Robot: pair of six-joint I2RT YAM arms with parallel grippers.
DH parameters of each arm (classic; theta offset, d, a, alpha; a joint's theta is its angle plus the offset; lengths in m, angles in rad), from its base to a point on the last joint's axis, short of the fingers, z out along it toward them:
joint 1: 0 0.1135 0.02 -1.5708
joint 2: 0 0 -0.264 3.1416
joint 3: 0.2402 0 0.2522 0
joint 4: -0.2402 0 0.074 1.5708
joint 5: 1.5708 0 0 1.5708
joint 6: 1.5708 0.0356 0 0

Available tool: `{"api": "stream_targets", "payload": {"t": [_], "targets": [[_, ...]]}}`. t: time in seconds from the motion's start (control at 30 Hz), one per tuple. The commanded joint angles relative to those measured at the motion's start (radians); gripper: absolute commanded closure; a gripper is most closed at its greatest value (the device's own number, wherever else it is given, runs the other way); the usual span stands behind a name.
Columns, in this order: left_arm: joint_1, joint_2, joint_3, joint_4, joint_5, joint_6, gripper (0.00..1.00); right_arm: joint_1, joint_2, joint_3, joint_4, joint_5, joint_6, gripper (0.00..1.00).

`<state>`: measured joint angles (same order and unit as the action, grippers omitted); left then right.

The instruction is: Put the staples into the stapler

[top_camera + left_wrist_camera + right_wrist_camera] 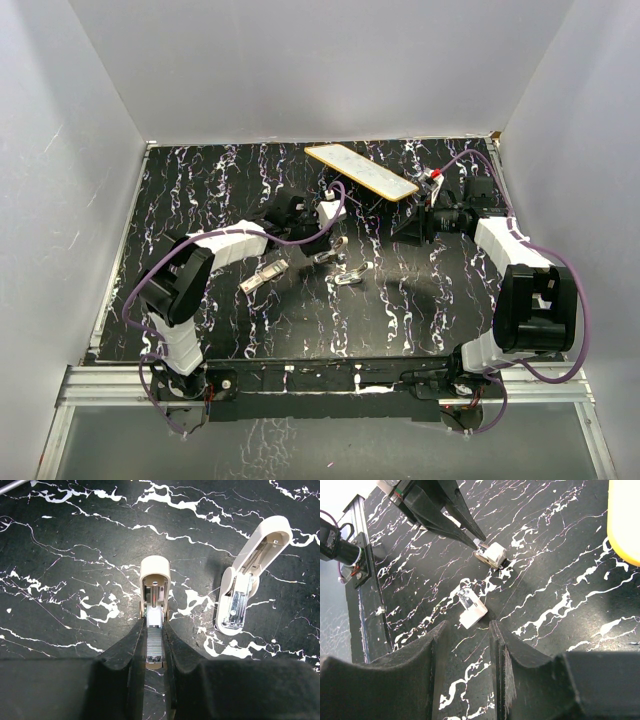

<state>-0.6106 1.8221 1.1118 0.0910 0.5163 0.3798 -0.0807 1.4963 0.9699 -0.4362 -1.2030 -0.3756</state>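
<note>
The stapler (155,577) lies on the counter (75,555) straight ahead of the left pincer (154,625). Its long axis runs in line with the fingers, and the staple channel faces up. That pincer is pinching the channel's near end from both sides. The right pincer (467,626) is spread and empty, farther off, with a 2nd stapler (250,575) in front of it.

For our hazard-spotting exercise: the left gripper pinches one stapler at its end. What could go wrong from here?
The left gripper holds the stapler only at one end, so it may pivot or slip when pushed. The staple strip sits between the fingers; a hard squeeze could break it. The second stapler lies close beside and might get knocked.
</note>
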Motion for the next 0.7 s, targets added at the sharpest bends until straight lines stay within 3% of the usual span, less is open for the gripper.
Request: {"api": "stream_targets", "payload": {"t": [0.0,0.67], "targets": [[0.007,-0.004,-0.008,0.02,0.032,-0.007,0.96,-0.008,-0.019,-0.001,0.042,-0.019,-0.011,0.6],[0.016,0.016,-0.025,0.031,0.057,0.013,0.96,-0.01,-0.016,-0.002,0.042,-0.023,-0.011,0.6]]}}
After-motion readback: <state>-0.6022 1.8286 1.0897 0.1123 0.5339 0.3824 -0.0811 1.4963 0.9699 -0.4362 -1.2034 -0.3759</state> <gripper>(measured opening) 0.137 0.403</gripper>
